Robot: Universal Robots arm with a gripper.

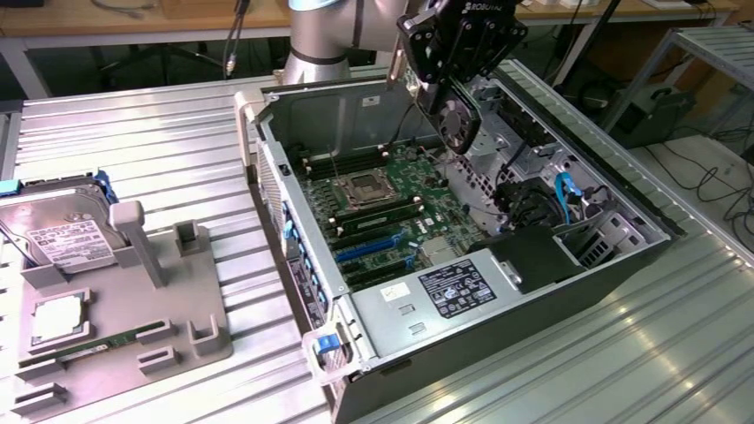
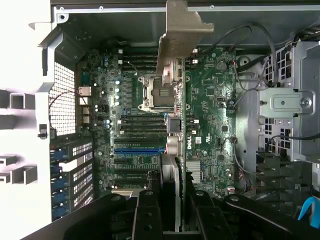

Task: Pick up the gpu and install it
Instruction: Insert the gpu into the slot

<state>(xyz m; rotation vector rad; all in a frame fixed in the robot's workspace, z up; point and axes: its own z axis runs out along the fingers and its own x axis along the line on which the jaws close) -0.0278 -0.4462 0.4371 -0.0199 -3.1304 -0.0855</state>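
While the gripper (image 1: 451, 81) hangs over the open computer case (image 1: 613, 265), its fingers (image 2: 148, 215) are closed narrowly on the gpu (image 1: 457, 122), pressing the card from both faces so that it hangs on edge with its round fan showing in the exterior view. The gpu is in the air above the motherboard (image 1: 401, 203), toward the case's far wall and clear of the slots. The case lies on its side mid-tabletop (image 1: 141, 150), and a hard drive (image 1: 65, 234) rests in a grey holder (image 1: 177, 309) by the tabletop's edge at the exterior view's left.
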